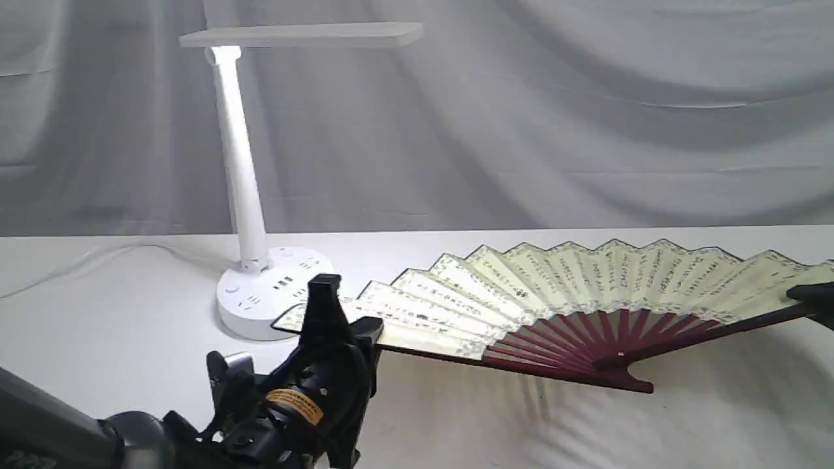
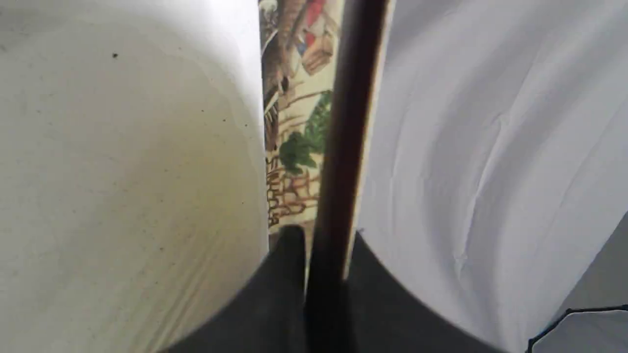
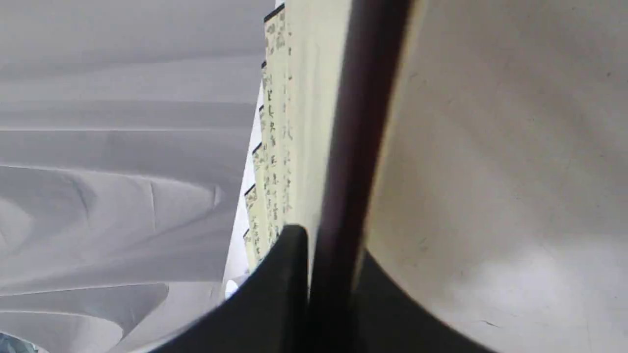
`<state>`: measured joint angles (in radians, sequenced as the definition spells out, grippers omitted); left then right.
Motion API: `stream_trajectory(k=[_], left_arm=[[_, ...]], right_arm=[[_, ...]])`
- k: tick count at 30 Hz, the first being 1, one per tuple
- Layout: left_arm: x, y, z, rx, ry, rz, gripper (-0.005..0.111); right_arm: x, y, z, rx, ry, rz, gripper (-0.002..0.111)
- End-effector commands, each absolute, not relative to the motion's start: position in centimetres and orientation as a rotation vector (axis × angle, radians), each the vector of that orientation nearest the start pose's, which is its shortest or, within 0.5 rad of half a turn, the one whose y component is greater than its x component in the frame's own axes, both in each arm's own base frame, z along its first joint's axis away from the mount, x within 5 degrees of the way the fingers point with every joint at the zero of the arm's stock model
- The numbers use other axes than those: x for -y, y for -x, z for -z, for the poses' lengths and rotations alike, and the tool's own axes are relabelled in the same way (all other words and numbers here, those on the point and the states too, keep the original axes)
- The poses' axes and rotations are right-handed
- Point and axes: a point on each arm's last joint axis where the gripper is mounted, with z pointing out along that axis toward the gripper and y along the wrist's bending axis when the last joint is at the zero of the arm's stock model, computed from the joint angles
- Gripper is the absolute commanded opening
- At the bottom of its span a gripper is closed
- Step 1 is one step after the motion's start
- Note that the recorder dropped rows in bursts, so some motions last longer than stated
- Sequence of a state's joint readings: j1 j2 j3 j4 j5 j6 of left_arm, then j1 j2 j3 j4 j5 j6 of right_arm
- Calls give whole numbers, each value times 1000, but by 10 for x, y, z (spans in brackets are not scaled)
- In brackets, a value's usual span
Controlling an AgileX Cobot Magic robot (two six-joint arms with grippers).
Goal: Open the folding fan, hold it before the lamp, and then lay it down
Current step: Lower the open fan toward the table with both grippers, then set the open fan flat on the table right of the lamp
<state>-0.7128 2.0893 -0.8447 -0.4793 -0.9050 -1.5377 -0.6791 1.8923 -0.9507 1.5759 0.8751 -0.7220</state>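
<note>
The fan (image 1: 586, 280) is fully spread and runs low across the middle and right of the frame. It hangs above the table (image 1: 98, 339). Its left tip overlaps the lamp's base. The left claw (image 1: 345, 319) is pinched tight on the left outer stick. The right claw (image 1: 811, 296), at the right edge, is clamped on the other.

Opening looks done, so I'd say the laying-down step is in hand. The lamp (image 1: 241, 169) stands at upper left, and both claws must next lay the fan down together. They need to keep their spacing so the paper neither tears nor folds.

The leaf is thin cream paper, sharply pleated, with black script. The ribs (image 1: 573, 335) are smooth maroon wood meeting at a pivot. The lamp is glossy white plastic with a flat head and a round base.
</note>
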Motion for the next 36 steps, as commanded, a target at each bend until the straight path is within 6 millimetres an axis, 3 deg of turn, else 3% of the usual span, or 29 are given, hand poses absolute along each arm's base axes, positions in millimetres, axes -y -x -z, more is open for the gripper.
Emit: stream_trajectory(k=[1, 11, 19, 24, 36], left_arm=[[214, -312, -107, -1479, 1430, 1387, 0], [213, -312, -104, -1488, 1437, 1373, 0], [213, -311, -96, -1518, 1458, 1346, 0], [214, -311, -95, -1530, 1460, 1338, 3], [215, -307, -86, -1619, 1517, 1276, 25]], right_arm=[[168, -307, -153, -1999, -1237, -1002, 0], [168, -307, -150, -2012, -1242, -989, 0], [160, -310, -118, -2014, -1306, -1211, 0], [160, -310, -115, -2033, -1292, -1195, 1], [161, -310, -114, -2038, -1303, -1167, 40]])
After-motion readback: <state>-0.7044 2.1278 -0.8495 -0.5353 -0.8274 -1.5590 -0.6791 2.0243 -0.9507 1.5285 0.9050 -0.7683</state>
